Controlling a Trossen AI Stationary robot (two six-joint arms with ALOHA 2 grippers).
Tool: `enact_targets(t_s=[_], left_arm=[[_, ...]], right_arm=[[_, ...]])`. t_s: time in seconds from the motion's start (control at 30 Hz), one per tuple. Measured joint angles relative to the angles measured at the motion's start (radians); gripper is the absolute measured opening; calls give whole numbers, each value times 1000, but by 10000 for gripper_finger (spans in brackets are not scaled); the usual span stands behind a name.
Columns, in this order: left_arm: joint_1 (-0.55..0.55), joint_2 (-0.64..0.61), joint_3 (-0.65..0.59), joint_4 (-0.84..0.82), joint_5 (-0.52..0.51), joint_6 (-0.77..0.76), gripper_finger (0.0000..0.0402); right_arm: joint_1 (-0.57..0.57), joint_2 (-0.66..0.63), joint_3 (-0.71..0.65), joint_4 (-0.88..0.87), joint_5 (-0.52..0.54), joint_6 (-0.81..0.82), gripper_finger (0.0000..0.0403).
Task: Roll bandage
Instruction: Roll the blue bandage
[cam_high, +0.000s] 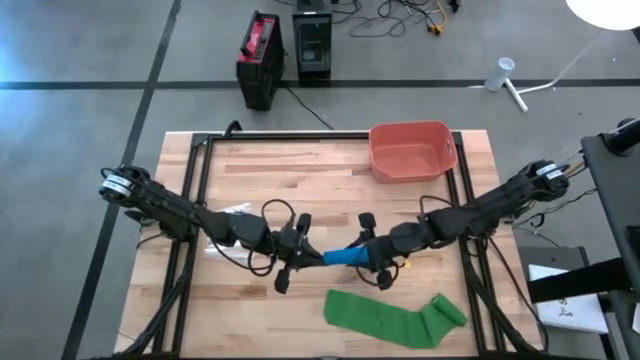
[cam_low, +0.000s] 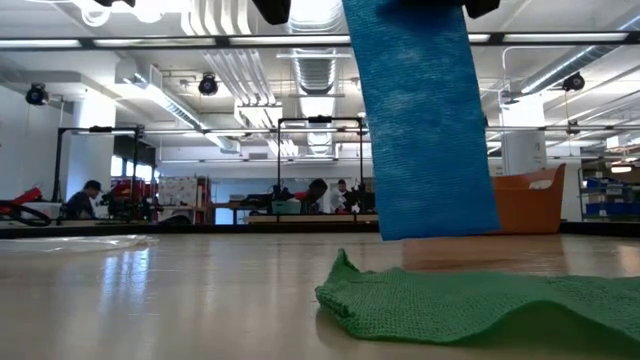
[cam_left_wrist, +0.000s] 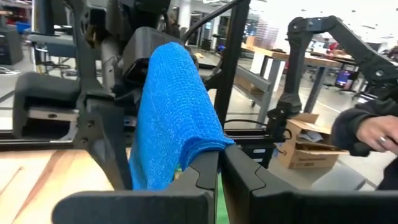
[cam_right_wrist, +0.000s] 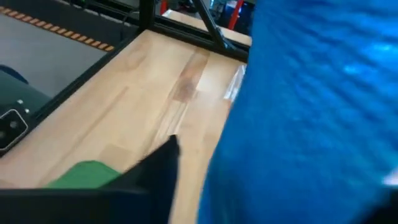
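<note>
Now the blue woven elastic bandage (cam_high: 346, 257) stretches between the two grippers above the middle of the pale wooden slatted table (cam_high: 250, 180), lifted clear of the surface. The left gripper (cam_high: 300, 256) is closed tight, pinching the bandage's left end between its fingers (cam_left_wrist: 205, 177). The right gripper (cam_high: 376, 262) meets the bandage's right end; whether its jaws clamp it, I cannot tell. A green knitted bandage (cam_high: 395, 318) lies loose nearer, to the right. A shallow salmon-red plastic bin (cam_high: 412, 151) sits at the far right.
</note>
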Motion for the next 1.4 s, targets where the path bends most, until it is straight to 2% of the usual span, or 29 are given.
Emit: enact_targets(t_s=[0.13,0.2,0.4,0.53,0.67,0.83,1.0,1.4], left_arm=[[0,0,0,4,10,2,0],[-1,0,0,4,14,4,0],[-3,0,0,13,60,10,0],[-3,13,1,40,63,13,0],[0,49,1,87,75,-22,0],[2,116,1,198,156,-44,0],[9,171,8,245,198,-76,0],[59,303,108,249,194,-159,0]], right_arm=[[0,-4,6,-4,1,-84,34],[1,-11,6,-13,2,-145,10],[4,-75,26,-125,4,-185,2],[4,-114,39,-112,5,-230,2],[4,-114,58,-98,51,-336,1],[-7,-91,90,-98,159,-519,1],[-26,-80,133,-97,160,-619,0],[-32,-81,262,-118,147,-666,0]])
